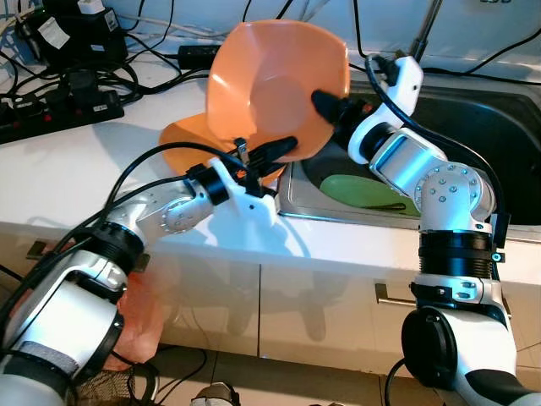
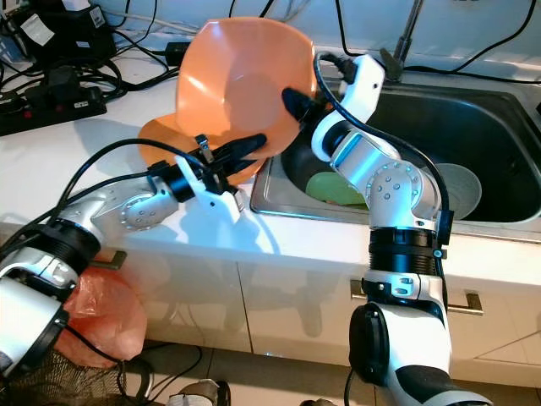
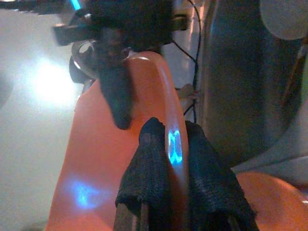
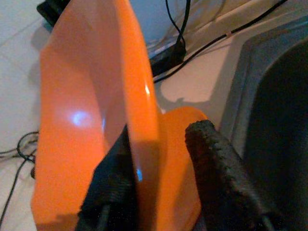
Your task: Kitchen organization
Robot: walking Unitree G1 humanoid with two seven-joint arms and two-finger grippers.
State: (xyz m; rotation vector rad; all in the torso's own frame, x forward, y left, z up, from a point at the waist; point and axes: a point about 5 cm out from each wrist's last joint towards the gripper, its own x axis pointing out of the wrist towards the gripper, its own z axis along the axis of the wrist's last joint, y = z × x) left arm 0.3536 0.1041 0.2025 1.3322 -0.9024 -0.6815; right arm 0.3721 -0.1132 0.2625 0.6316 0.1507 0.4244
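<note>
The orange bowl (image 1: 275,85) is held tilted up on its edge in the upper middle of the frame, above the seam between the white surface (image 1: 76,169) and the sink (image 1: 482,127). Both grippers grasp it at once: the left gripper (image 1: 269,150) is clenched on the lower rim, its fingers (image 3: 144,168) either side of the thin edge, and the right gripper (image 1: 331,106) straddles the right-hand rim, one finger (image 4: 216,159) behind and one inside. This looks like a handover or a two-handed carry, so I judge the task mid-way at best: the bowl is lifted but not yet put anywhere.

A second orange dish (image 1: 182,139) lies on the surface just below and behind the held bowl, apparently not yet dealt with. In the sink a green plate (image 1: 359,190) rests near the front wall, and a pale round plate (image 2: 461,190) sits further right in the basin; both seem to be left to sort.

The surface is white and glossy, with a black power strip (image 1: 59,110) and tangled cables (image 1: 101,51) at the upper left. Below run white cabinet fronts, and a reddish plastic bag (image 2: 106,317) sits at the lower left by the floor.
</note>
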